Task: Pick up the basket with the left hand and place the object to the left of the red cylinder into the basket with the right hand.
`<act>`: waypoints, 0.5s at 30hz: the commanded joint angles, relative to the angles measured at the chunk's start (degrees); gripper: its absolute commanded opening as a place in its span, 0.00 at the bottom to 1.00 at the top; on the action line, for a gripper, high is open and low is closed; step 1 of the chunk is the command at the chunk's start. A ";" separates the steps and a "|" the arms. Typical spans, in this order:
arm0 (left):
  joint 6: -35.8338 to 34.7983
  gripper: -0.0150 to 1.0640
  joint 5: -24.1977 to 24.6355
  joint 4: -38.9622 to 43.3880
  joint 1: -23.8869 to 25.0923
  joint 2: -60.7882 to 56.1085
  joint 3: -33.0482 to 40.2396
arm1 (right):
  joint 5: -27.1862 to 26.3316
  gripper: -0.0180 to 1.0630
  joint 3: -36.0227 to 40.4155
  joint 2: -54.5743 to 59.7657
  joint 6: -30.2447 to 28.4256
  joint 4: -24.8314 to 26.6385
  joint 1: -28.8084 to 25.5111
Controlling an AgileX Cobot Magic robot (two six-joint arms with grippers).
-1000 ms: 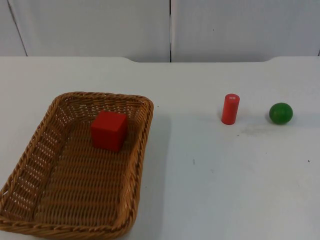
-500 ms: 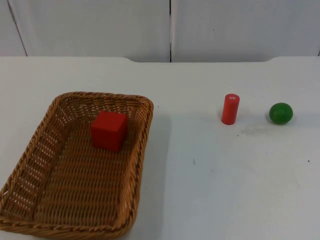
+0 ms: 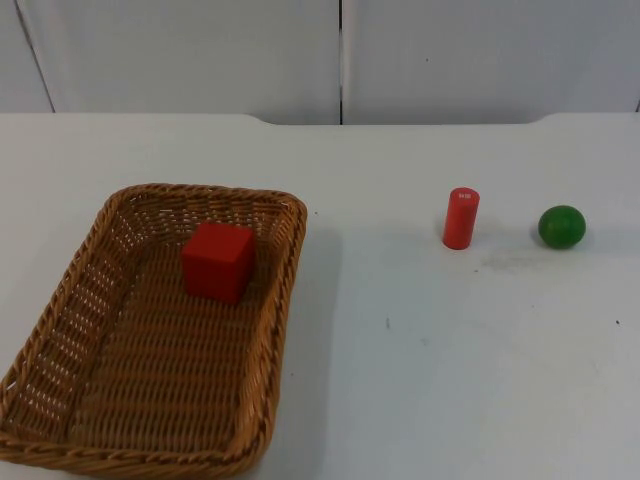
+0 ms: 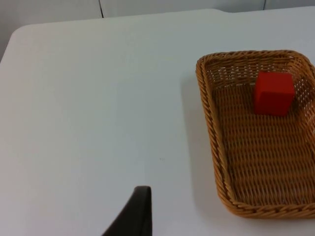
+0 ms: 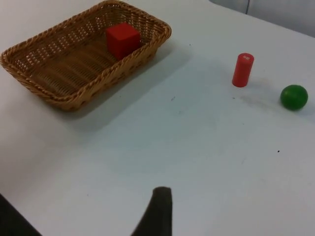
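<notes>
A brown wicker basket point(image 3: 200, 190) rests on the white table at the left, with a red cube point(image 3: 217, 261) inside near its rear wall. The red cylinder point(image 3: 461, 218) stands upright to the right of the basket, well apart from it. In the left wrist view, my left gripper point(image 4: 139, 214) hangs over bare table beside the basket point(image 4: 206, 113) and its cube point(image 4: 274, 93), touching neither. My right gripper point(image 5: 158, 209) is held back above the table, far from the basket point(image 5: 133, 58), cube point(image 5: 123, 40) and cylinder point(image 5: 242, 70).
A green ball point(image 3: 562, 227) lies to the right of the cylinder, and appears again as a green ball point(image 5: 294, 97) in the right wrist view. The grey partition wall point(image 3: 340, 60) closes off the back of the table.
</notes>
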 commanded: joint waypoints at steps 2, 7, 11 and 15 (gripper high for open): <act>0.32 0.99 -0.21 -0.43 -0.15 -0.19 0.24 | -0.37 0.74 0.32 -0.19 0.06 -0.14 -0.07; 0.32 0.99 -0.21 -0.43 -0.15 -0.19 0.24 | -0.37 0.95 0.32 -0.19 0.06 -0.14 -0.07; 0.32 0.99 -0.21 -0.98 -0.15 -0.19 0.24 | -0.37 0.99 0.32 -0.19 0.18 -0.14 -0.07; 0.32 0.99 -0.21 -1.09 -0.15 -0.19 0.24 | -0.37 0.99 0.32 -0.19 0.57 -0.26 -0.07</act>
